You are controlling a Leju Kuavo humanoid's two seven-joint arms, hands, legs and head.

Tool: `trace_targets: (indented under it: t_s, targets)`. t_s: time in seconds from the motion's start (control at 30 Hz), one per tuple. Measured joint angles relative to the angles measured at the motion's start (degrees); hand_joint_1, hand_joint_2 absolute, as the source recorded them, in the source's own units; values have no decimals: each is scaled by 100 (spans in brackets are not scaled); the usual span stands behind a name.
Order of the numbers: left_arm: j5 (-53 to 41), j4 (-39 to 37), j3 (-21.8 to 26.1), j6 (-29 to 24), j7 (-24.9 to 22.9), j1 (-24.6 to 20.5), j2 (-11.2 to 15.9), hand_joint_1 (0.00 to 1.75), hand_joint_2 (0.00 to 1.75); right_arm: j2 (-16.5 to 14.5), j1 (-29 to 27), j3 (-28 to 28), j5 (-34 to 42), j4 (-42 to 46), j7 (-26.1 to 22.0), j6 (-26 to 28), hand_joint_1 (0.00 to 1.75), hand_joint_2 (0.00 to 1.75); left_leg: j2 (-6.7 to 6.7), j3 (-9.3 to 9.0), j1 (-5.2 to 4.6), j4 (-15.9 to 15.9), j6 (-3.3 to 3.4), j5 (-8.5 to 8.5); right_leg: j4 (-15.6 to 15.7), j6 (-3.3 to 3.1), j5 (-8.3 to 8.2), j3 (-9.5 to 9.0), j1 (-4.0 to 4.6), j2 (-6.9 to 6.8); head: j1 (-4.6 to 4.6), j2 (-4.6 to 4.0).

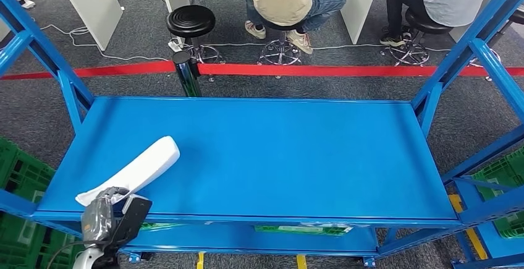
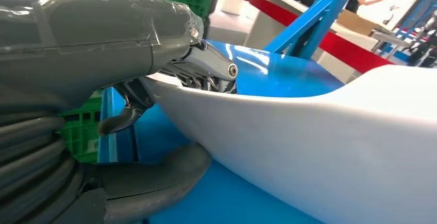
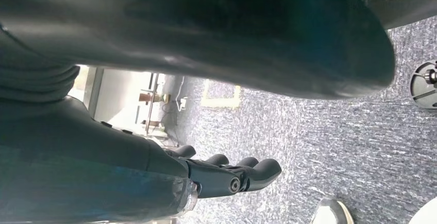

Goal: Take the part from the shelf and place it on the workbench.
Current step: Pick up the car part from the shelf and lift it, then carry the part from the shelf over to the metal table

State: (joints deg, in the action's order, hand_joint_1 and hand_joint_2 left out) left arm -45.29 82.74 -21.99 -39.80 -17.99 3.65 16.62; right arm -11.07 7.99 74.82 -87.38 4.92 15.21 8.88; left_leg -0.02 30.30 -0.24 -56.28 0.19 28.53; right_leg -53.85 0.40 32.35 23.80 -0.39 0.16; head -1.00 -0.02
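The part (image 1: pixel 139 169) is a long white curved shell lying at the front left of the blue shelf (image 1: pixel 278 157), slanting toward the back. My left hand (image 1: pixel 111 216) is at the shelf's front edge and grips the part's near end. In the left wrist view the part (image 2: pixel 319 141) sits between my thumb (image 2: pixel 154 175) underneath and my fingers (image 2: pixel 206 69) on top. My right hand (image 3: pixel 206 177) hangs over grey carpet, its fingers loosely bent and holding nothing.
Blue shelf uprights rise at both sides. Green crates (image 1: pixel 18 176) sit low on the left and others (image 1: pixel 503 170) on the right. Behind the shelf are a red barrier tape (image 1: pixel 309 70), a black post (image 1: pixel 185 74), a black stool (image 1: pixel 191 21) and two seated people.
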Motion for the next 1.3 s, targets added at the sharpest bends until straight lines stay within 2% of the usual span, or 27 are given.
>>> trace_targets:
  t_s: [0.17, 0.3, 0.4, 0.57, 0.67, 0.8, 1.07, 1.3]
  targets:
    - [79, 174, 92, 0, 334, 107, -67, 175, 175, -1, -1, 0, 0, 1, -48, 2, 0, 0, -17, 3, 0, -2, 0, -1, 1, 1, 0, -1, 0, -11, -1, 1]
    - [437, 323, 235, 0, 1138, 201, -232, 175, 175, -1, -2, 0, 0, 1, -74, 3, 0, 0, -19, 5, 0, -2, 0, -1, 1, 1, 0, -1, 0, -14, 0, 0]
    - [1617, 438, 373, -1, 2252, 285, -402, 175, 175, -1, -2, 0, 0, 0, -102, 4, 0, 0, -20, 6, 0, -2, 0, -1, 1, 1, 0, 0, 0, -14, 0, -1]
    - [4940, 740, 339, 7, 4590, 381, -453, 175, 175, 1, -2, 0, 0, 1, -190, 10, 0, 0, -26, 7, 1, -2, 0, -1, 1, 1, 0, 2, 1, -17, 1, 0]
    - [6135, 1018, 202, 133, 5351, 400, -360, 175, 175, 2, -2, 0, 0, 1, -224, 13, 0, 0, -36, 7, 2, -2, -1, -2, 1, 1, 0, 2, 1, -24, 2, 0]
    - [6642, 1458, -51, 434, 5500, 399, -178, 175, 175, 7, -1, 0, 0, 1, -279, 15, 0, 0, -43, 7, 2, -2, -4, -4, 1, 1, 0, 1, 1, -27, 2, 1]
    - [6169, 2452, -606, 1250, 5501, 345, -26, 175, 175, 11, -1, 21, 0, 1, -405, 31, 0, 0, -61, 13, -7, -14, -1, -2, 7, 6, -2, 2, -7, -31, 0, 1]
    - [5626, 3084, -1207, 1201, 5464, 133, 60, 175, 175, 2, 1, 36, 0, 1, -450, 11, 0, 0, -89, 45, -25, -71, 50, 18, 13, 66, -6, 2, -20, -53, 19, 1]
